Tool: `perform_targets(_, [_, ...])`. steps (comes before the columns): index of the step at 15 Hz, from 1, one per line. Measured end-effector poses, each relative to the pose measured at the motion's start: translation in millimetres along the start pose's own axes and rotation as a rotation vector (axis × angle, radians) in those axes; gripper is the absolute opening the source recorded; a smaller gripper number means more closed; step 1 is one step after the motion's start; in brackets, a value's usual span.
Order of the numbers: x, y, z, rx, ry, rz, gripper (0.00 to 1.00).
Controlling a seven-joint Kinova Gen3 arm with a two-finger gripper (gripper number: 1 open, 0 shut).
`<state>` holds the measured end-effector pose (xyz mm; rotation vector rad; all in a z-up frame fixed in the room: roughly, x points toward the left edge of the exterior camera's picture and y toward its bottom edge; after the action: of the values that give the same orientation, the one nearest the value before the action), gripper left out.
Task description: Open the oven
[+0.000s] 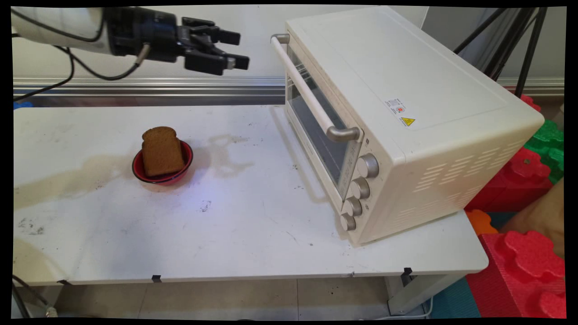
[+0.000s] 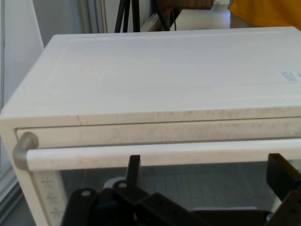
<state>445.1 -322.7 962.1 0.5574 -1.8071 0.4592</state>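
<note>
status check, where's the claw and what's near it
Claw open, raised, facing the oven door handle, not touching. Oven door shut. Bread slice upright in red bowl, left on the table. Nothing between claw and handle.

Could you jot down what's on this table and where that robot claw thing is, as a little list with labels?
tool: black two-finger tool, open, empty, raised in the air and pointing at the oven's door
nearest thing: door handle, a long bar across the top of the closed glass door; tool not touching it
oven: cream toaster oven on the table's right side, four knobs beside the door
bowl: red bowl left of the oven
bread: brown bread slice standing in the bowl
table: white table, stained
</note>
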Motion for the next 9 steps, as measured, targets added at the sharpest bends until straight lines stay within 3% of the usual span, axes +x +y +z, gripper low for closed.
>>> perform_targets(9, [6,-7,61,-0.005,-0.033,0.030,1.00])
